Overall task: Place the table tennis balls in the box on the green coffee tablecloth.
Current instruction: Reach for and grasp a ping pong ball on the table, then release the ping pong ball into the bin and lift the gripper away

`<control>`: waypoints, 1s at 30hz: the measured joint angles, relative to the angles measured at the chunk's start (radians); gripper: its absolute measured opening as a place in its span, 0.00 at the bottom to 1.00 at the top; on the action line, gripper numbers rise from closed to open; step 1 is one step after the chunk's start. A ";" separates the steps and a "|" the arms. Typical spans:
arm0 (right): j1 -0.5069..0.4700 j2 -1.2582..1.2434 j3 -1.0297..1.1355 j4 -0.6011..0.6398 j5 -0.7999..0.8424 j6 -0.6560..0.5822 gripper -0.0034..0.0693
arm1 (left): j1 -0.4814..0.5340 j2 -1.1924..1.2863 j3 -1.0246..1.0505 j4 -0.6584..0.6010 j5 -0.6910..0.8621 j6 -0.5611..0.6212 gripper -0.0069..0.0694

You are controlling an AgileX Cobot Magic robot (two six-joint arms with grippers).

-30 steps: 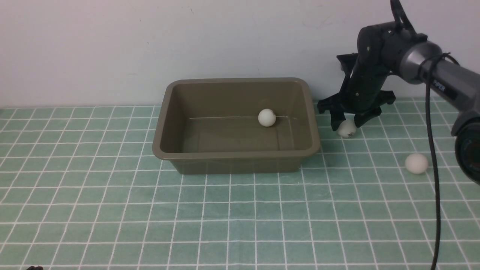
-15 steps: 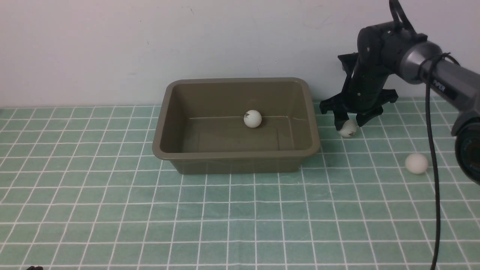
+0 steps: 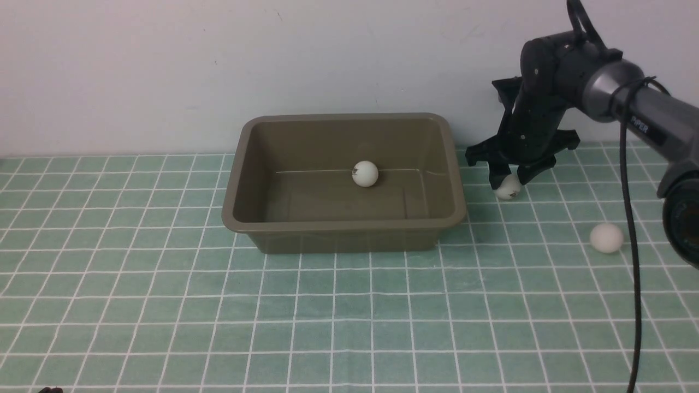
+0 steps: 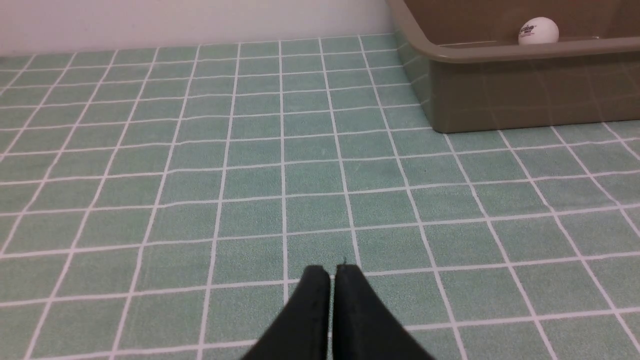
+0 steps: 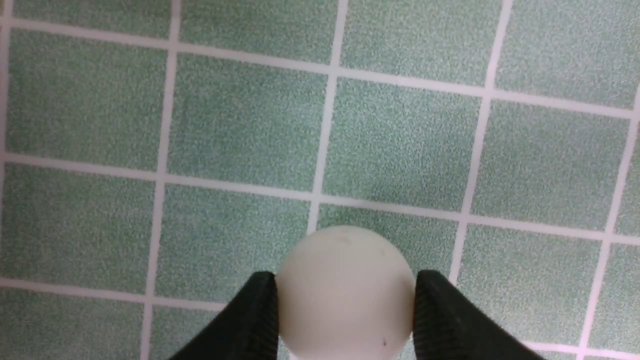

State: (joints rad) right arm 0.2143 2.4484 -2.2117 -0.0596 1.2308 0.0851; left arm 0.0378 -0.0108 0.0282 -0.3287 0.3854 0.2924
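Note:
The olive-brown box (image 3: pixel 344 225) stands on the green coffee tablecloth (image 3: pixel 327 316) near the back wall. One table tennis ball (image 3: pixel 365 173) with a dark logo lies inside it, also visible over the rim in the left wrist view (image 4: pixel 538 31). Just right of the box, my right gripper (image 3: pixel 508 182) points down around a second ball (image 3: pixel 509 189) resting on the cloth. In the right wrist view both black fingers (image 5: pixel 260 310) press the sides of that ball (image 5: pixel 345 300). A third ball (image 3: pixel 606 238) lies loose further right and nearer. My left gripper (image 4: pixel 332 270) is shut and holds nothing, low over the cloth.
The pale wall runs right behind the box. The right arm's black cable (image 3: pixel 628 229) hangs down at the right side, close to the loose ball. In the left wrist view the box's corner (image 4: pixel 435 52) stands ahead of the left gripper.
The ball inside the box rolled left along the floor and slowed. My right gripper's fingers narrowed onto the ball beside the box; the arm barely moved.

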 joint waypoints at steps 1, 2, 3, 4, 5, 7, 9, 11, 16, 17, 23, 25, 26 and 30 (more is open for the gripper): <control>0.000 0.000 0.000 0.000 0.000 0.000 0.49 | 0.000 0.000 0.000 0.000 0.000 0.000 0.09; 0.000 0.000 0.000 -0.001 0.000 -0.001 0.49 | 0.000 0.000 0.000 0.000 0.000 0.000 0.09; 0.000 0.000 0.000 -0.004 0.000 -0.003 0.49 | 0.000 0.000 0.000 0.000 0.000 0.000 0.09; 0.000 0.000 0.000 -0.004 0.000 -0.004 0.49 | 0.000 0.000 0.000 0.000 0.000 0.000 0.09; 0.000 0.000 0.000 -0.004 0.000 -0.006 0.49 | 0.000 0.000 0.000 0.000 0.000 0.000 0.09; 0.000 -0.001 0.000 -0.004 0.000 -0.015 0.49 | 0.000 0.000 0.000 0.000 0.000 0.000 0.09; 0.000 -0.003 0.000 -0.004 0.001 -0.021 0.49 | 0.000 0.000 0.000 0.000 0.000 0.000 0.09; 0.000 -0.011 0.000 -0.004 0.002 -0.023 0.49 | 0.000 0.000 0.000 0.000 0.000 0.000 0.09; 0.000 -0.054 0.000 -0.004 0.007 -0.026 0.49 | 0.000 0.000 0.000 0.000 0.000 0.000 0.09; 0.000 -0.063 0.000 -0.004 0.008 -0.026 0.49 | 0.000 0.000 0.000 0.000 0.000 0.000 0.09; 0.001 -0.142 0.000 0.090 0.011 -0.039 0.49 | 0.000 0.000 0.000 0.000 0.000 0.000 0.09; 0.010 -0.170 0.000 0.141 0.015 -0.065 0.49 | 0.000 0.000 0.000 0.000 0.000 0.000 0.09; 0.019 -0.181 0.000 0.159 0.015 -0.077 0.49 | 0.000 0.000 0.000 0.000 0.000 0.000 0.09; 0.074 -0.207 0.000 0.175 0.016 -0.096 0.49 | 0.000 0.000 0.000 0.000 0.000 0.000 0.09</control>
State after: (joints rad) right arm 0.2885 2.2412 -2.2117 0.1159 1.2471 -0.0112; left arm 0.0378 -0.0108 0.0282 -0.3287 0.3854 0.2924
